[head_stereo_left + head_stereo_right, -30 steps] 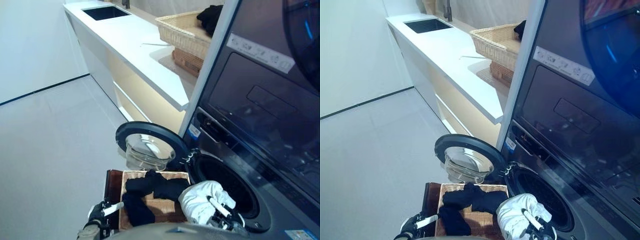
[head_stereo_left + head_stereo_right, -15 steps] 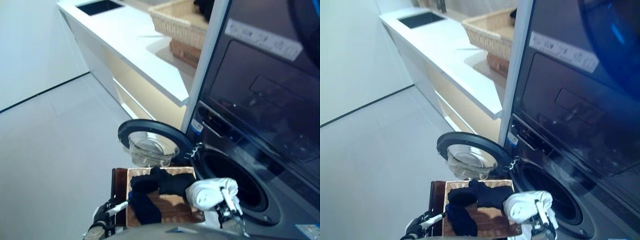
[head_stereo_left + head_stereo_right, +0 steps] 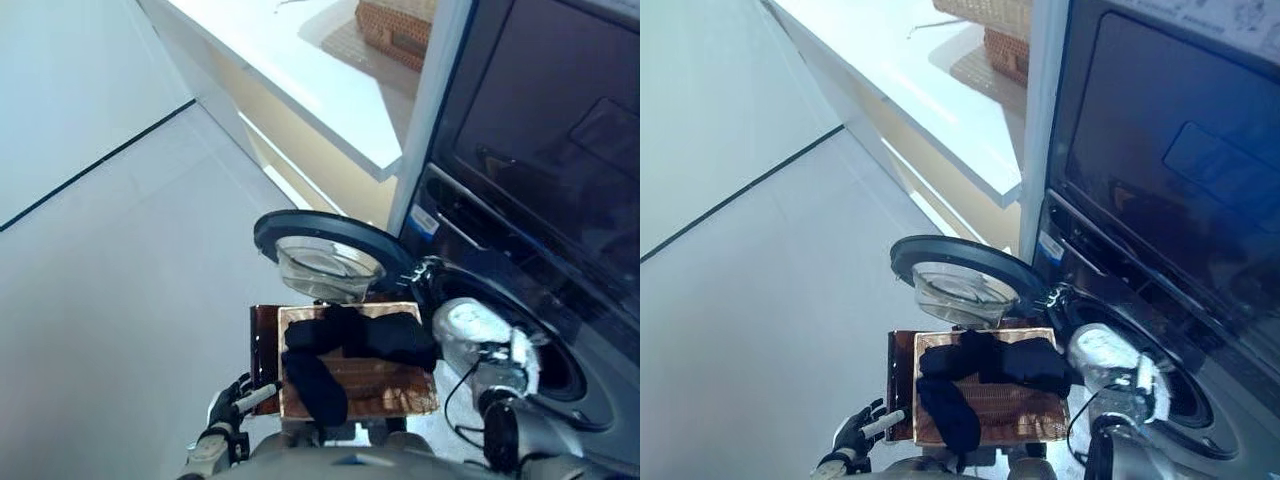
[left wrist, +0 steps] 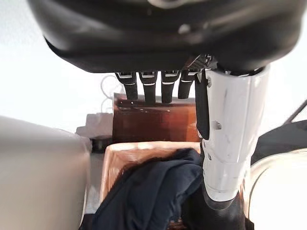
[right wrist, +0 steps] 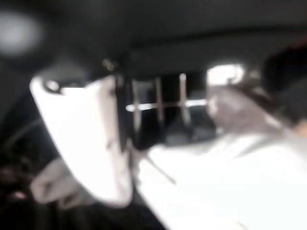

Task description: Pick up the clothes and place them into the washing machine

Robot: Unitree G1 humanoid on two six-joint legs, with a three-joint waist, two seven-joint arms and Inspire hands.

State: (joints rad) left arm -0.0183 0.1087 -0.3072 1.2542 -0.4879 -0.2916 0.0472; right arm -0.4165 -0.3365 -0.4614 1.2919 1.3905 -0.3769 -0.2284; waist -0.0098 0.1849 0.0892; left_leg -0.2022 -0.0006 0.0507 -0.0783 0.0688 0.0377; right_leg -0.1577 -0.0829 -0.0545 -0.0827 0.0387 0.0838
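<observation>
Right hand (image 3: 505, 368) clutches the white garment (image 3: 470, 327) at the washing machine opening (image 3: 560, 365), not yet released inside. Dark clothes (image 3: 345, 345) remain in the basket (image 3: 400, 395). Left hand (image 3: 235, 400) hangs relaxed, empty, beside the basket.

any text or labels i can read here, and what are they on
No text is readable.
Sticker on the washing machine front: too small to read.
Strip of print on the panel above: blurred, unreadable.
Nothing printed shows on the basket, clothes or either hand.
</observation>
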